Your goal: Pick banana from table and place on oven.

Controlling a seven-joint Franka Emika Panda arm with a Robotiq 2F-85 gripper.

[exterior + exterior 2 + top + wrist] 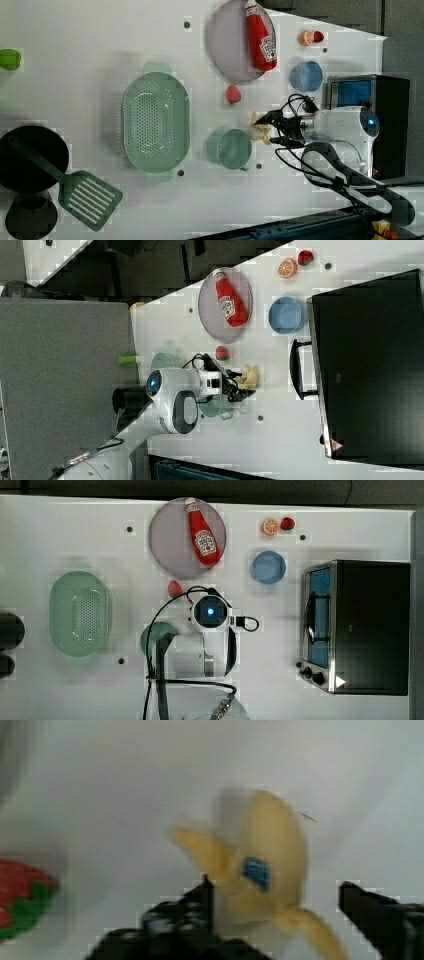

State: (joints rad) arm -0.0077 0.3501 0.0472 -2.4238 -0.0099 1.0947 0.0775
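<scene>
The banana [270,865], pale yellow with a blue sticker and peel flaps spread out, lies on the white table [50,540]. In the left view the banana [257,132] is just right of the green cup. My gripper [275,887] is down around it. One black finger [202,895] is at the banana's side, and the other finger [360,902] stands apart from it, so the jaws are open. In the top view my arm's wrist [210,612] covers the fruit. The black oven [370,625] stands at the top view's right with its door shut.
A green cup [230,147] sits close beside the banana, and a red strawberry [232,94] lies near it. Also on the table are a green colander [79,612], a plate [170,540] with a ketchup bottle [202,532], a blue bowl [268,566] and an orange slice [270,526].
</scene>
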